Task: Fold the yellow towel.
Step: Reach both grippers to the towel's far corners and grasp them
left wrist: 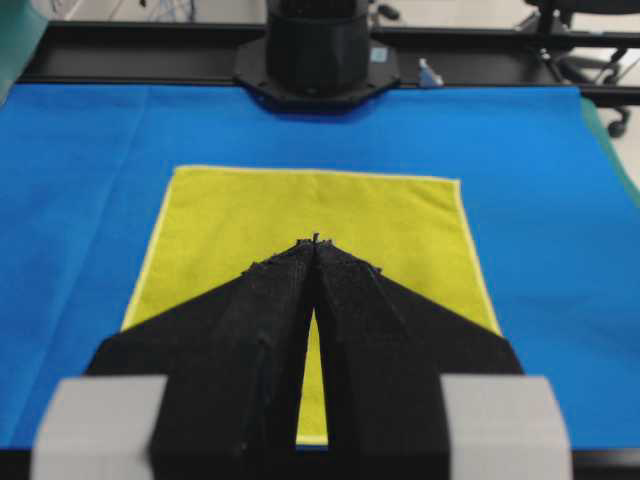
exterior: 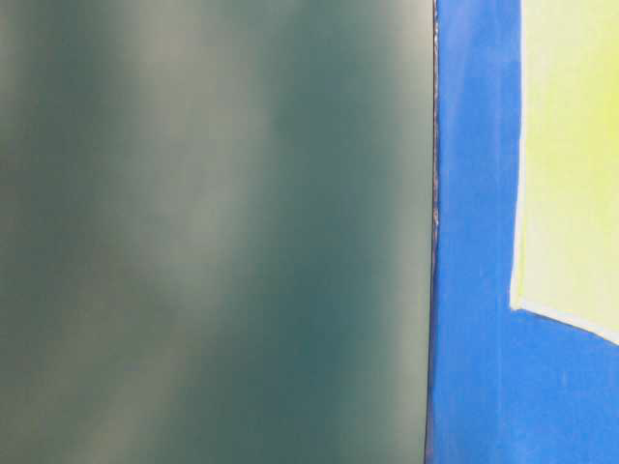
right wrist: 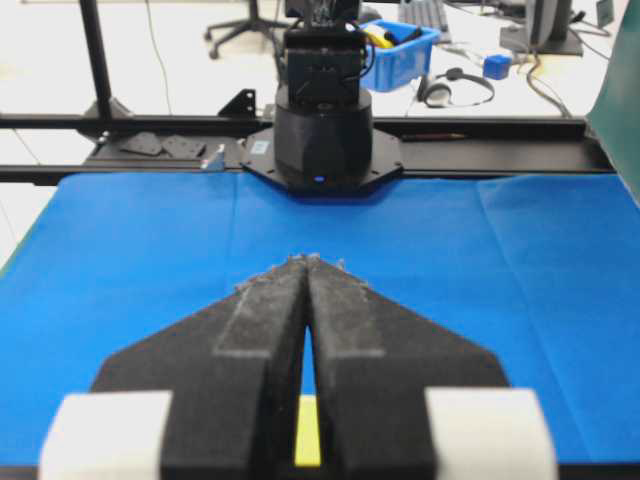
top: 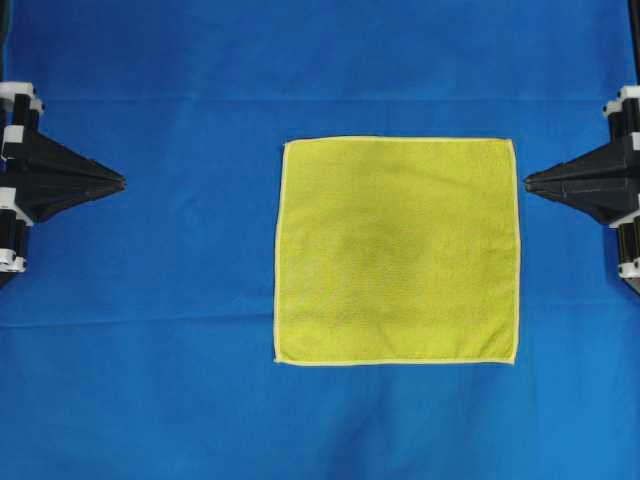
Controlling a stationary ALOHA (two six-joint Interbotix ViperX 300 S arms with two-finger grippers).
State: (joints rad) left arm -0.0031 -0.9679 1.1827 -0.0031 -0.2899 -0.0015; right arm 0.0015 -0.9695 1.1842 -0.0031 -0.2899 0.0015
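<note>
The 2 arms reach in level from the frame's left and right edges, mid-height. Left hand (top: 118, 183) and right hand (top: 530, 182) point inward, fingertips pressed together, gripping nothing.

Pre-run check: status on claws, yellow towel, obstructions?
Left claw shut, empty. Right claw shut, empty. Yellow towel flat, unfolded on the blue cloth. Nothing on it.

Blue cloth (top: 150, 300) covers table; yellow towel (top: 397, 250) flat on it.
</note>
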